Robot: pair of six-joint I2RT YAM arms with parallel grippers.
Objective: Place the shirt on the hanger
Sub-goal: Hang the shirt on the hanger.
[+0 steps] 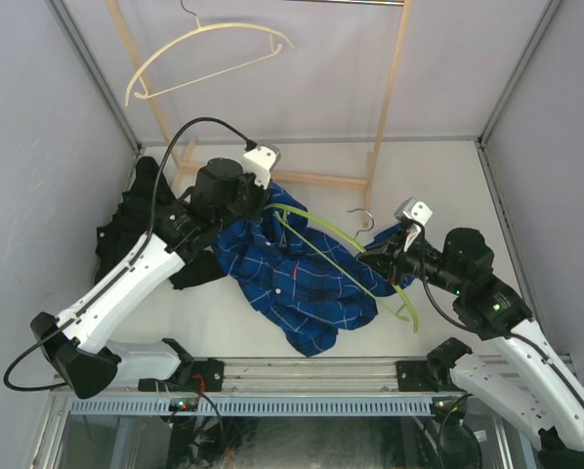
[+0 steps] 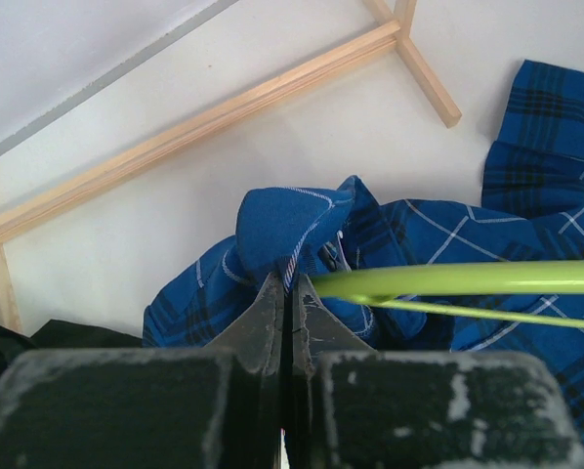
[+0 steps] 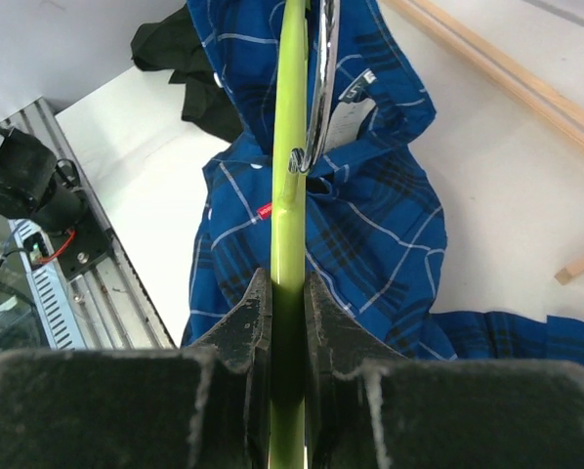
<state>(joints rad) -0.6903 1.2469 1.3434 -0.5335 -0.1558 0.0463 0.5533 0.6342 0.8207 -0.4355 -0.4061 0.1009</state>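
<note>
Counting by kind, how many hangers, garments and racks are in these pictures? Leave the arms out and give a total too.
Hangers: 2 (green hanger, cream hanger)
Garments: 2 (shirt, black garment)
Racks: 1 (wooden rack)
Total: 5

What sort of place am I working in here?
Probably a lab test cell: plain panel walls, a metal mounting rail, and a bare wooden rack with a cream hanger.
</note>
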